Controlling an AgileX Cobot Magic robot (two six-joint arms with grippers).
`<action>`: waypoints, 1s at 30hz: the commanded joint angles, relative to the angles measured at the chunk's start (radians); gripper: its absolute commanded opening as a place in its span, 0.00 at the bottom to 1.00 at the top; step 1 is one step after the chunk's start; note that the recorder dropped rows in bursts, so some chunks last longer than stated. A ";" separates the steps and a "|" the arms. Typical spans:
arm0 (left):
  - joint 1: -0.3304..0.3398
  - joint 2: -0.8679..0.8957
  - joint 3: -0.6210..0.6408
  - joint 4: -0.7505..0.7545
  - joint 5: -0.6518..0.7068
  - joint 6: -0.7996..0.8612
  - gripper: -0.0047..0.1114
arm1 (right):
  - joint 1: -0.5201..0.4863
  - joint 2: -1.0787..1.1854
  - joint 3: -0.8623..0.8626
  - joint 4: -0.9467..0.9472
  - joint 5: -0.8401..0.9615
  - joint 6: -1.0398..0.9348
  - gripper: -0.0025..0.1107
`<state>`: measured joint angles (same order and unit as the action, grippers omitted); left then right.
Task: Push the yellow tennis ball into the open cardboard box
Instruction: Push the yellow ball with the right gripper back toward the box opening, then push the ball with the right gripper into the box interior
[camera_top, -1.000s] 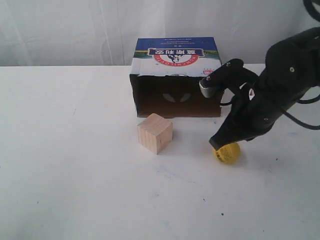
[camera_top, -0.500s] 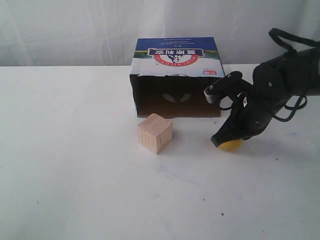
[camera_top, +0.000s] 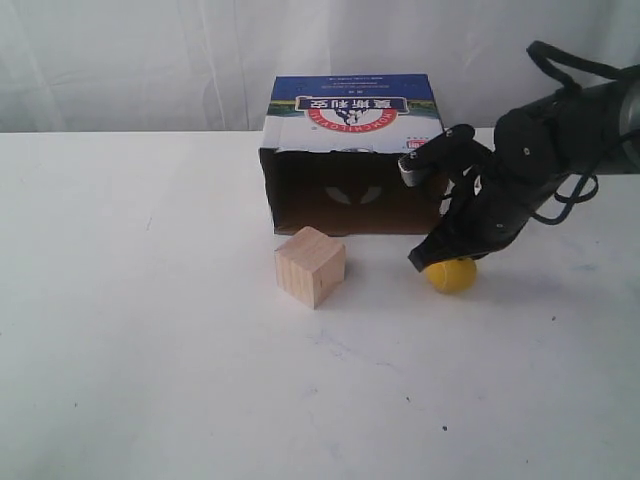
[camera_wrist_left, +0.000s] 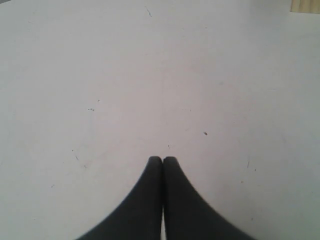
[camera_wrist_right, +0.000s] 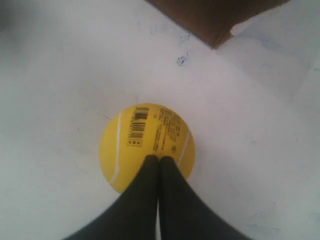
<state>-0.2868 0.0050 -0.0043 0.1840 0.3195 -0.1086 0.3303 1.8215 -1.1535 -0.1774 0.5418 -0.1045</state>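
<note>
The yellow tennis ball (camera_top: 450, 274) (camera_wrist_right: 145, 145) lies on the white table just in front of the open cardboard box's right front corner. The open cardboard box (camera_top: 352, 160) lies on its side, its dark opening facing the front; a brown corner of it (camera_wrist_right: 215, 20) shows in the right wrist view. My right gripper (camera_top: 428, 262) (camera_wrist_right: 159, 159) is shut, its tips pressed on top of the ball. My left gripper (camera_wrist_left: 162, 160) is shut over bare table and is not seen in the exterior view.
A pale wooden cube (camera_top: 310, 266) stands in front of the box's opening, left of the ball; its edge (camera_wrist_left: 305, 5) shows in the left wrist view. White table (camera_top: 150, 350) spreads to the left and front. A white curtain hangs behind.
The right gripper has moved back towards the box, and the ball has rolled with it, a little closer to the box's right front corner.
</note>
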 joint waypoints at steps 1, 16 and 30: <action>-0.005 -0.005 0.004 0.003 0.010 0.002 0.04 | 0.021 0.001 -0.051 0.003 0.030 0.005 0.02; -0.005 -0.005 0.004 0.003 0.010 0.002 0.04 | 0.070 -0.087 -0.054 0.012 0.185 0.016 0.02; -0.005 -0.005 0.004 0.003 0.010 0.002 0.04 | 0.073 0.077 -0.002 0.004 -0.013 0.026 0.02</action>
<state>-0.2868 0.0050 -0.0043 0.1840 0.3195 -0.1086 0.4018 1.8530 -1.1454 -0.1642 0.5916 -0.0862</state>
